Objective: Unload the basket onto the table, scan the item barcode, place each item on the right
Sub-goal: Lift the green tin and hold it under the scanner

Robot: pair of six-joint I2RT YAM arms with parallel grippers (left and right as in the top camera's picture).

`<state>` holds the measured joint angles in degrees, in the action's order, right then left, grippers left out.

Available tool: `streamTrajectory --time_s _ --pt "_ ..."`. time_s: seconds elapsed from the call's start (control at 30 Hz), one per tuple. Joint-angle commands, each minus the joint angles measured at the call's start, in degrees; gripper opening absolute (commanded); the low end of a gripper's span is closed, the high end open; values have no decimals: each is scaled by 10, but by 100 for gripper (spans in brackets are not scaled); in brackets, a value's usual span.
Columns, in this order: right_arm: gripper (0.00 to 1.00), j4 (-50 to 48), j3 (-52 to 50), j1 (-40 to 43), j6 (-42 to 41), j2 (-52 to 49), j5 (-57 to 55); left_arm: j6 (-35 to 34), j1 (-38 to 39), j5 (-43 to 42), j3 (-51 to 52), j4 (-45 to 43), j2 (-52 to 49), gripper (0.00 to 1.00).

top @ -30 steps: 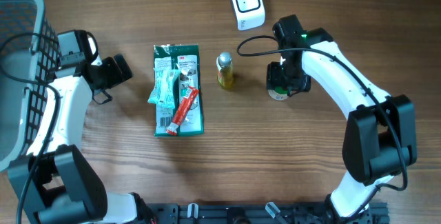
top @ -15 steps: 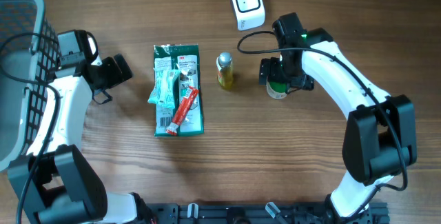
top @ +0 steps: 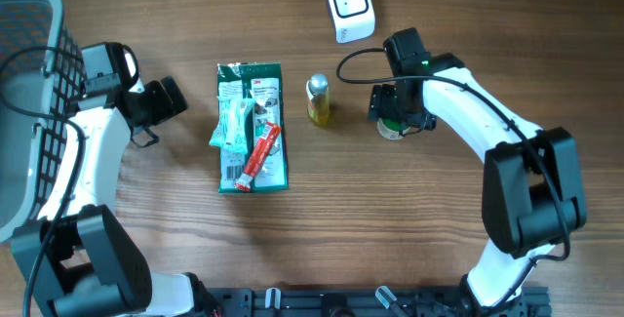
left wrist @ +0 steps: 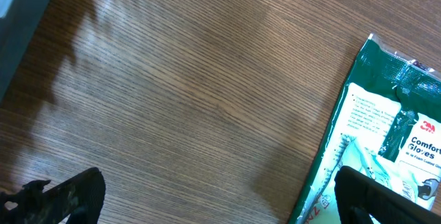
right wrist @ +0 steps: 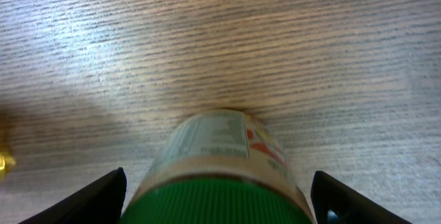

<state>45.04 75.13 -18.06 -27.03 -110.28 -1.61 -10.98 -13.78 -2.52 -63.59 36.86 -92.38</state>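
Note:
A jar with a green ribbed lid (top: 393,128) (right wrist: 220,200) and a printed label stands upright on the wooden table. My right gripper (top: 395,112) (right wrist: 220,207) hangs over it, open, one finger on each side of the lid with a gap showing on both sides. The white barcode scanner (top: 349,7) sits at the back, beyond the jar. My left gripper (top: 172,98) (left wrist: 224,203) is open over bare wood, just left of a green glove package (top: 252,112) (left wrist: 396,124), with nothing between its fingers.
A small yellow bottle (top: 318,99) stands between the jar and the glove package. A red tube (top: 261,152) and a teal packet (top: 232,124) lie on the package. A grey wire basket (top: 24,112) fills the far left edge.
My right gripper's jaws have spread apart from the jar, and the arm has shifted slightly toward the back left. The jar stays on the table. The left arm has not moved.

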Motion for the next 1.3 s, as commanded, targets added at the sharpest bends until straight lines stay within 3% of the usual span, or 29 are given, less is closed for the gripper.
streamTrajectory --time_s 0.0,0.17,0.33,0.43,0.5,0.6,0.8,0.97,1.13,1.23,1.27 --pt "86 -2 -6 -3 -3 -21 -14 7 -2 -5 1 0 -2 100" --pt "84 1 -6 -4 -3 -37 -13 7 -2 -5 1 0 -2 100" --pt "60 23 16 -3 0 -25 3 7 -2 -5 1 0 -2 100" --pt "49 113 63 4 1 24 33 7 -2 -5 1 0 -2 100" --pt "39 170 81 13 30 59 177 7 -2 -5 1 0 -2 100" --pt "39 252 81 13 44 91 410 7 -2 -5 1 0 -2 100" --pt "43 330 81 13 23 93 621 7 -2 -5 1 0 -2 100" --pt "43 308 81 13 0 93 625 7 -2 -5 1 0 -2 100" --pt "40 299 81 13 -1 93 507 7 -2 -5 1 0 -2 100" --pt "27 273 81 13 0 93 372 7 -2 -5 1 0 -2 100" --pt "20 264 81 13 1 93 276 7 -2 -5 1 0 -2 100"
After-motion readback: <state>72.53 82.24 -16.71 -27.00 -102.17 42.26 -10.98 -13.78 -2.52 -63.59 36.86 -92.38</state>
